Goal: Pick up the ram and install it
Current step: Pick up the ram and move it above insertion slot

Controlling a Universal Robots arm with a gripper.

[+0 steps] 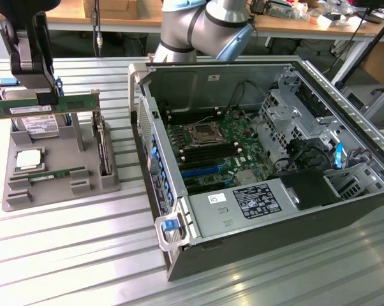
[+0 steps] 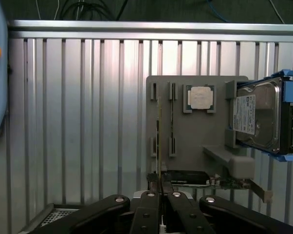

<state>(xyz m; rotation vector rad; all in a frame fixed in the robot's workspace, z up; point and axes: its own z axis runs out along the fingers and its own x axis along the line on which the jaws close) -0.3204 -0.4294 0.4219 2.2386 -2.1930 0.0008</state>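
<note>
Gripper [image 1: 45, 97] clamped on the ram [image 1: 74, 102], held above the grey tray [image 1: 58, 191]; seemingly clear of it.

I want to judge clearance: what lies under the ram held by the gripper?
Seen from the wrist, the ram in the gripper hangs over the grey tray, along its empty slot beside the second ram. Its edge hides a thin strip of tray.

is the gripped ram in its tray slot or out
Out: the gripper holds the ram level above the tray, clear of its slots.
</note>
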